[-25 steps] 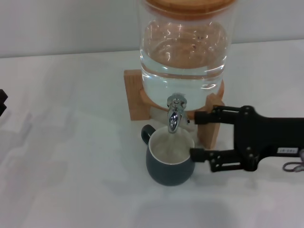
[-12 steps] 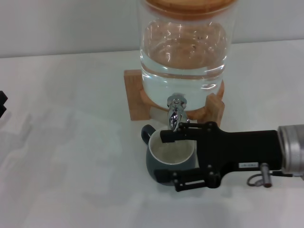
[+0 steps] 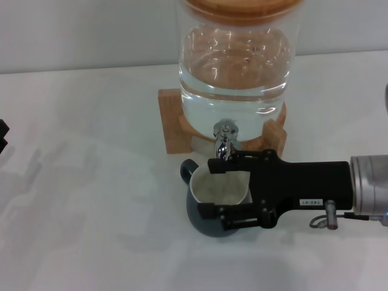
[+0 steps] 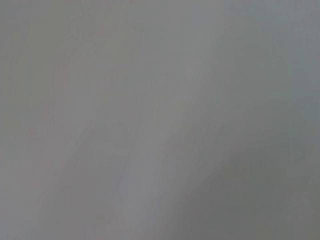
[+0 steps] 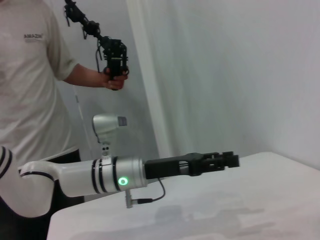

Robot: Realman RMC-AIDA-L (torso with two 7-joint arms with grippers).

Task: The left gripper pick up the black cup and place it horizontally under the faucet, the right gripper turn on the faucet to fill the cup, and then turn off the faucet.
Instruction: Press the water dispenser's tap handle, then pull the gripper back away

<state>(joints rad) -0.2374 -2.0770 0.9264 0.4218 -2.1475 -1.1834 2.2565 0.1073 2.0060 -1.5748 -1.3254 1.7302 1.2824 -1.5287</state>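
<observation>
Reaching in from the robot's right, the right gripper (image 3: 219,188) sits w/ its fingers apart: far finger just under the faucet (image 3: 223,144) spout, near finger above the front of the black cup (image 3: 217,204). Cup stands upright on the white table (image 3: 91,200), right below the spout, small handle pointing toward the robot's left, pale inside showing; can't tell how full it is. Faucet is fixed to the clear glass jar (image 3: 236,66), which rests on a wooden stand (image 3: 173,124) and holds plenty of water.

Left gripper (image 3: 3,134) is barely in view at the table's far left edge, well apart from everything; can't tell if its fingers are open or not. Its wrist cam shows only blank grey. Right wrist cam looks away from the work, at the other arm (image 5: 125,175) and a person (image 5: 30,75) behind it.

Risks, as I judge them:
- Near finger is above the cup, so any downward move could shove or tip the cup off the spout line, and water lands on the table.
- Far finger may be too low for the lever, which sits up top; it could miss or slip off the chrome.
- If the tap stays open too long, overflow.
- A hard push on the lever could rock the jar on its stand.
</observation>
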